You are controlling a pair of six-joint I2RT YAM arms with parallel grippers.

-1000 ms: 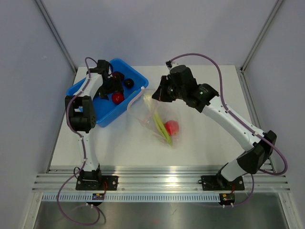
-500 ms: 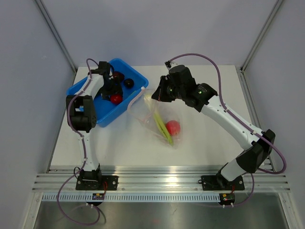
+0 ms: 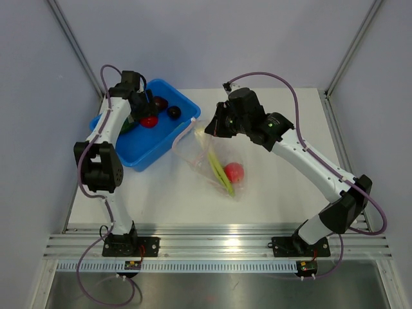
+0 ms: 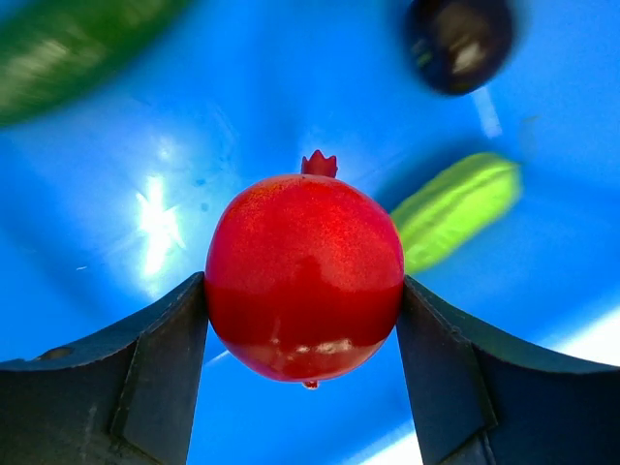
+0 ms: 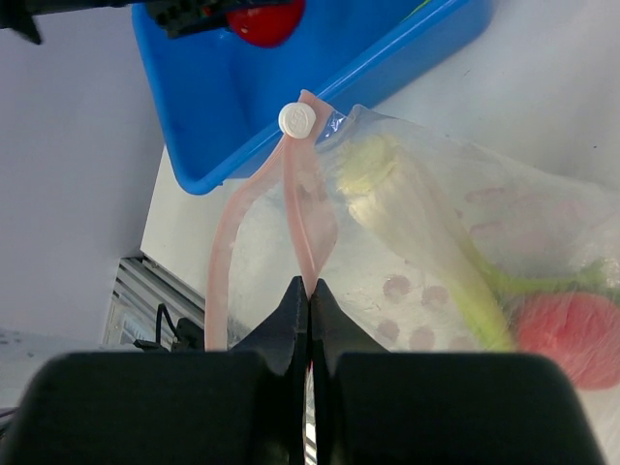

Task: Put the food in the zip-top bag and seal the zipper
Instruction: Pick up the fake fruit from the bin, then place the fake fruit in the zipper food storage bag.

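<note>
We've got the red fruit (image 4: 304,276) squeezed in our left claw (image 4: 302,325) over the blue bin (image 3: 156,153), and our right claw (image 5: 310,295) is pinched tight on the bag's (image 5: 436,232) zipper (image 5: 296,194).

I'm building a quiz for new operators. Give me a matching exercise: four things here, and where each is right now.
Things:
1 red crowned fruit
2 pale stalk
3 dark round fruit
4 zipper

Places:
A in the blue bin
B pinched by the right fingers
C inside the zip-top bag
D between the left fingers

Pairs: 1-D, 2-C, 3-A, 4-B.
</note>
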